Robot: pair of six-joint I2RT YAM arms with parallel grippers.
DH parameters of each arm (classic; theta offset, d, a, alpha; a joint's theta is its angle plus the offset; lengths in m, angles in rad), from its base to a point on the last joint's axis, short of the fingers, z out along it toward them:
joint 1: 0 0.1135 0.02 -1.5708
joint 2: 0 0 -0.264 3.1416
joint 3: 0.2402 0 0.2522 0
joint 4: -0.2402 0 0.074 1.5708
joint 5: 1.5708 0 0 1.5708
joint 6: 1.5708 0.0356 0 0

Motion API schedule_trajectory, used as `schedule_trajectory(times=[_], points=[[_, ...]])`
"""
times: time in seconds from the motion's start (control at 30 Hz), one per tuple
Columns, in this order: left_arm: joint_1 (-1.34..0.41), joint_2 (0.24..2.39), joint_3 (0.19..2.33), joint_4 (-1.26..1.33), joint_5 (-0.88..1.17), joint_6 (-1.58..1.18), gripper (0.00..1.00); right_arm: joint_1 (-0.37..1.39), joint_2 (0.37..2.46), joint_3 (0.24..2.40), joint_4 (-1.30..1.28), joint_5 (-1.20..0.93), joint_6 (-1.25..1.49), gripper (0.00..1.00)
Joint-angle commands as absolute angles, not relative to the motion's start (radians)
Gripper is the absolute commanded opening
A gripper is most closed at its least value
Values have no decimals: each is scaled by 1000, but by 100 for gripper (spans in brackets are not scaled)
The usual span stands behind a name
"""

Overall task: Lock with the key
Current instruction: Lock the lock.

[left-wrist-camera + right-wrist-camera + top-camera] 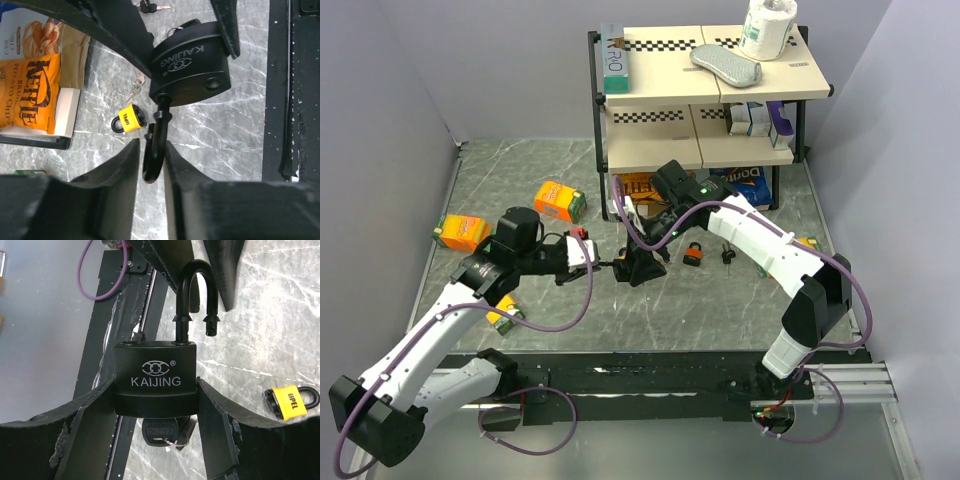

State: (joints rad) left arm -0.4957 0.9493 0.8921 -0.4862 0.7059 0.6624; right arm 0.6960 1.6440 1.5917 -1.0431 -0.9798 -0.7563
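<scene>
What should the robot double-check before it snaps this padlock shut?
1. Black padlock clamped in right gripper: ok.
2. Key in the lock's underside: ok.
3. Shackle free end over its hole: not ok, swung to the side.
4. Left gripper straddling the shackle: ok.
5. Left gripper's firm hold on the shackle: not ok, still closing.
6. Yellow padlock lying apart from the work: ok.

The black padlock reads KAIJING, the small yellow padlock OPEL, the orange chip bag KETTLE.
</scene>
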Motion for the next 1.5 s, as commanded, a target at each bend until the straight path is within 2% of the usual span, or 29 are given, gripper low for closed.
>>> schedule_trajectory(times=[0.0, 0.13, 0.2, 0.23, 0.27, 0.3, 0.33, 0.4, 0.5, 0.57, 0.6, 0.7, 0.87, 1.0, 1.33, 1.43, 1.47], points=[[-500, 946, 914, -485, 692, 678, 27, 704, 1582, 1660, -1032, -1068, -755, 0], [-502, 948, 916, -514, 704, 699, 17, 704, 1583, 1667, -1029, -1066, -750, 0], [-500, 954, 923, -517, 712, 695, 1, 703, 1583, 1667, -1028, -1060, -753, 0], [-502, 954, 934, -511, 716, 666, 1, 703, 1582, 1664, -1019, -1057, -750, 4], [-500, 953, 939, -508, 733, 651, 1, 703, 1580, 1663, -1019, -1055, -749, 11], [-502, 950, 946, -499, 744, 632, 1, 703, 1572, 1658, -1012, -1046, -749, 35], [-502, 946, 950, -483, 752, 568, 1, 701, 1566, 1646, -1006, -1040, -746, 49], [-502, 937, 960, -442, 750, 516, 1, 695, 1539, 1625, -967, -1023, -729, 70], [-500, 937, 988, -407, 771, 427, 1, 657, 1485, 1576, -899, -999, -713, 83], [-494, 939, 1005, -390, 790, 355, 1, 612, 1445, 1549, -864, -991, -695, 87], [-491, 940, 1017, -377, 807, 336, 1, 598, 1433, 1546, -832, -991, -687, 94], [-476, 936, 1034, -347, 853, 255, 1, 555, 1378, 1526, -752, -996, -646, 99], [-446, 928, 1068, -311, 928, 129, 1, 540, 1229, 1385, -579, -976, -539, 99], [-420, 931, 1091, -264, 1008, 16, 1, 540, 1164, 1335, -584, -1018, -600, 99], [-414, 942, 1091, -138, 1104, -161, 1, 545, 1222, 1414, -687, -1097, -627, 99], [-416, 940, 1083, -103, 1112, -198, 1, 545, 1282, 1459, -719, -1146, -586, 95], [-416, 939, 1077, -89, 1109, -209, 1, 546, 1292, 1471, -727, -1164, -584, 91]])
